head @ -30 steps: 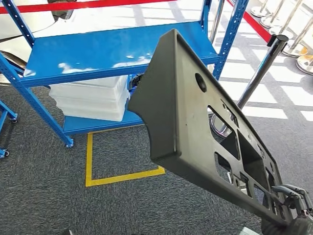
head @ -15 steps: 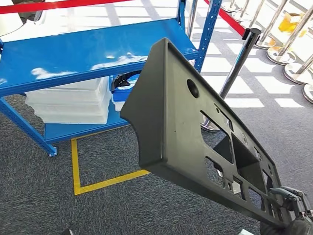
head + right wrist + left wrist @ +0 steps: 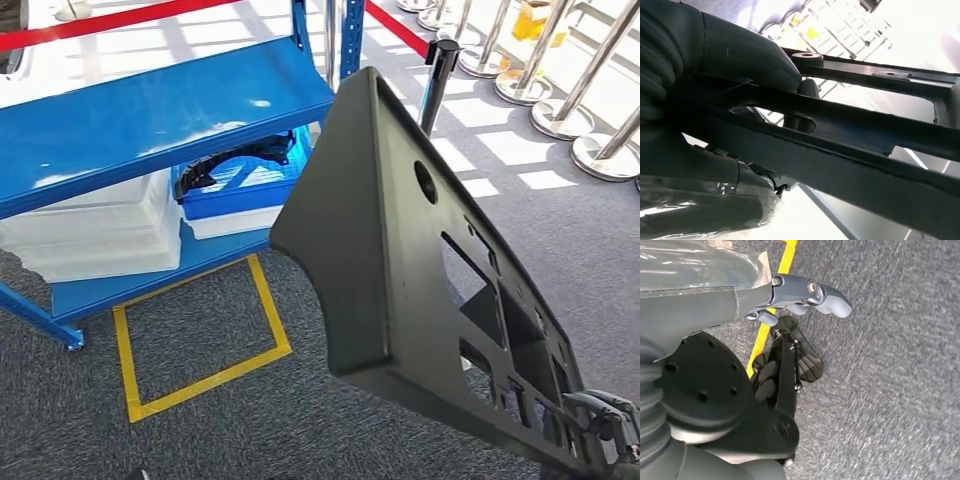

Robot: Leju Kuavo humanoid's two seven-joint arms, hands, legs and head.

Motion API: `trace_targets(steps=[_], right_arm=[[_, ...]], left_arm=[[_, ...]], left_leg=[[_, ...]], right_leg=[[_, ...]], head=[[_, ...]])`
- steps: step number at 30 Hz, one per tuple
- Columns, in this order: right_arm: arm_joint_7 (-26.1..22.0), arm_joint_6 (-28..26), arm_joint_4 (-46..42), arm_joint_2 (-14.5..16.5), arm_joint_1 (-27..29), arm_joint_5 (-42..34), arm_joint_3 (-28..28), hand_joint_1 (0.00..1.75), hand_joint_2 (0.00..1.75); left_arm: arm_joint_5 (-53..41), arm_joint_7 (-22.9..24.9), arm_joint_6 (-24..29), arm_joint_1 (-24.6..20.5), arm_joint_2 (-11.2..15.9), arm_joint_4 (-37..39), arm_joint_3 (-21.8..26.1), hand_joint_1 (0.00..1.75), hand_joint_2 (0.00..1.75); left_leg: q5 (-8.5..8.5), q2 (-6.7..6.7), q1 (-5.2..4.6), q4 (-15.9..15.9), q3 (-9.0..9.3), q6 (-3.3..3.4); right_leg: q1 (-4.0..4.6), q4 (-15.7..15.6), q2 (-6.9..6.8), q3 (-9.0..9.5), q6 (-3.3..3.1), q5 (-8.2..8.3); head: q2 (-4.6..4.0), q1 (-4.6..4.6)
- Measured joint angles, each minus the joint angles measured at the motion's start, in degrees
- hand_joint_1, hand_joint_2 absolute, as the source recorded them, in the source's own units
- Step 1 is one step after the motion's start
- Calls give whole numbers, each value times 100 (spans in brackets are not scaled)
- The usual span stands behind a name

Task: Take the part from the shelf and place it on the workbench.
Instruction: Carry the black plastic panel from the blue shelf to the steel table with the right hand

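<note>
The part (image 3: 377, 250) is a large, dark grey plastic panel with several cut-outs and a round hole. It hangs tilted in the air in front of me in the head view. My right hand (image 3: 607, 425) holds it by its lower end at the bottom right corner. In the right wrist view the thumb and fingers of the right hand (image 3: 734, 55) wrap one of the part's bars (image 3: 866, 135). My left hand (image 3: 791, 330) hangs over the grey carpet with its fingers apart and nothing in it. The blue shelf (image 3: 151, 110) stands to the left, behind the part.
On the shelf's lower level lie white foam trays (image 3: 90, 230) and a blue bin (image 3: 241, 195) with a black piece in it. A yellow tape square (image 3: 204, 380) marks the carpet. A chrome stanchion (image 3: 438, 75) with a red belt (image 3: 113, 22) and more posts (image 3: 543, 60) stand at the back right.
The whole picture has shifted: the shelf and the yellow square have slid left, so my view has turned right. The part stays in my right hand.
</note>
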Motion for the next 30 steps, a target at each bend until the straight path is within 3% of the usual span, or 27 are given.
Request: trace_targets(steps=[2,4,6,8,10,12,14,15,16,18,20,23,25,27,29,30], right_arm=[[-2,1,0,2,2,1,-9,175,175],[-4,1,1,7,0,1,-16,175,175],[-4,2,1,11,6,-1,-21,175,175],[-4,2,-1,13,18,-3,-25,175,175],[-8,0,-2,14,14,-6,-27,175,175],[-16,-1,-2,14,-1,-12,-25,175,175],[-21,-1,5,14,-7,-18,-24,175,175],[-22,-1,9,14,-7,-20,-25,175,175],[-22,-1,13,14,-7,-21,-26,175,175],[-23,0,16,14,-11,-22,-27,175,175],[-30,1,17,15,-24,-21,-25,175,175],[-39,1,17,16,-29,-25,-33,175,175],[-39,0,11,17,-28,-27,-44,175,175],[-39,-1,3,21,-41,-25,-52,175,175],[-39,-1,1,26,-53,-22,-57,175,175],[-39,-1,3,29,-53,-21,-60,175,175]], left_arm=[[0,3,1,0,2,0,0,0,175],[-1,2,1,0,7,0,0,0,175],[-1,2,2,-7,9,0,0,0,175],[0,1,3,-15,-1,0,0,0,175],[0,-8,2,-13,-12,0,0,0,175],[0,-18,2,-7,-15,0,0,0,175],[0,-21,3,-4,-15,0,0,0,175],[0,-21,3,-6,-15,0,0,0,175],[0,-20,3,-8,-15,0,0,0,175],[0,-19,3,-12,-14,0,0,0,175],[0,-20,3,-11,-13,0,0,0,175],[0,-19,3,-16,-13,0,0,0,175],[0,-19,2,-17,-11,0,0,0,175],[0,-19,2,-9,-9,0,0,0,175],[0,-19,3,-2,-5,0,0,0,175],[0,-19,3,-2,-3,0,0,0,175]], left_leg=[[432,-86,-15,-600,227,62],[749,-284,-15,-1284,503,112],[778,-385,-25,-1518,594,126],[782,-313,-27,-1565,619,153],[796,-206,-2,-1606,654,199],[788,-86,2,-1622,675,227],[770,33,-3,-1621,682,233],[758,86,-2,-1620,691,227],[744,133,2,-1620,708,214],[703,213,10,-1621,764,173],[660,271,-5,-1616,802,112],[634,356,-4,-1638,840,15],[545,316,20,-1572,842,-37],[255,148,25,-1090,629,-47],[-63,36,13,-321,231,-34],[-118,19,7,-39,64,-23]], right_leg=[[16,5,140,31,3,-11],[33,32,259,31,31,-30],[23,47,348,-4,86,-33],[0,43,411,-23,148,-37],[8,245,248,-108,212,-181],[-9,868,-29,-407,282,-509],[-58,1544,-144,-758,342,-745],[-80,1644,-167,-817,367,-715],[-99,1510,-189,-758,386,-581],[-116,745,-310,-379,400,-181],[-79,164,-426,-97,342,9],[-22,71,-365,-77,202,-10],[-31,32,-287,-56,112,7],[-45,1,-212,-32,36,22],[-26,0,-129,-30,-2,16],[-14,1,-78,-25,-9,13]], head=[[0,0],[0,4],[0,7],[0,6],[1,14],[1,20],[1,18],[1,18],[1,18],[-1,18],[0,14],[1,6],[0,6],[-1,-2],[-1,-7],[0,-6]])
